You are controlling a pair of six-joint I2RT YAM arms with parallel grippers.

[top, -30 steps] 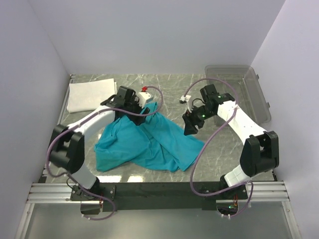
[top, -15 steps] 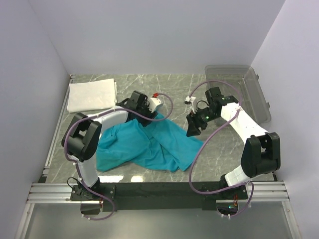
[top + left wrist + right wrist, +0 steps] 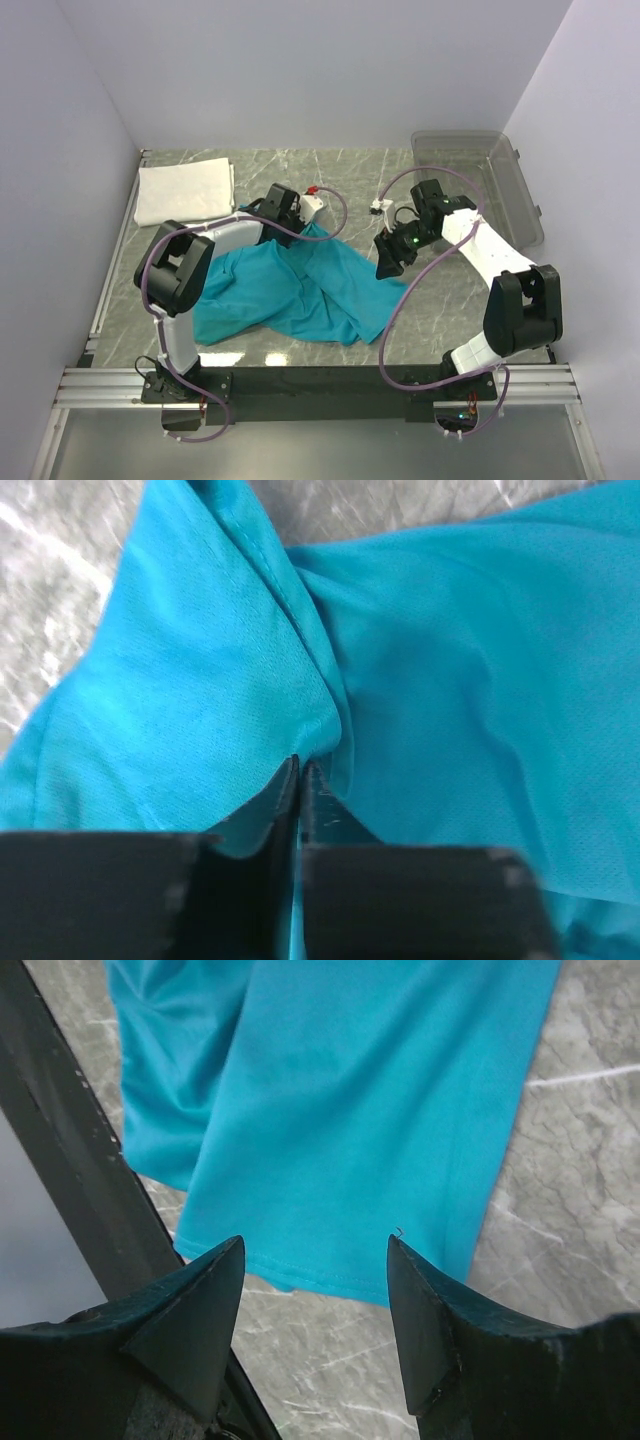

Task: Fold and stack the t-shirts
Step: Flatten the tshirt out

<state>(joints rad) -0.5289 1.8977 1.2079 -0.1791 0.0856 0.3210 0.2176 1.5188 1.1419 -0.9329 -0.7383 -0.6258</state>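
Note:
A crumpled teal t-shirt (image 3: 290,290) lies spread on the marble table (image 3: 440,310) between the two arms. My left gripper (image 3: 300,230) sits at the shirt's far edge. In the left wrist view its fingers (image 3: 300,770) are pressed together with a fold of teal t-shirt (image 3: 200,680) pinched between them. My right gripper (image 3: 388,262) hovers over the shirt's right side. In the right wrist view it (image 3: 315,1245) stands open above the hem of the t-shirt (image 3: 340,1110), with nothing between the fingers. A folded white t-shirt (image 3: 185,190) lies at the far left.
A clear plastic bin (image 3: 490,180) stands at the far right corner. Grey walls close in the table on three sides. A metal rail (image 3: 320,385) carrying the arm bases runs along the near edge.
My left gripper has reached right to the shirt's far edge and shut on a fold of it. The right gripper stayed open and barely moved.

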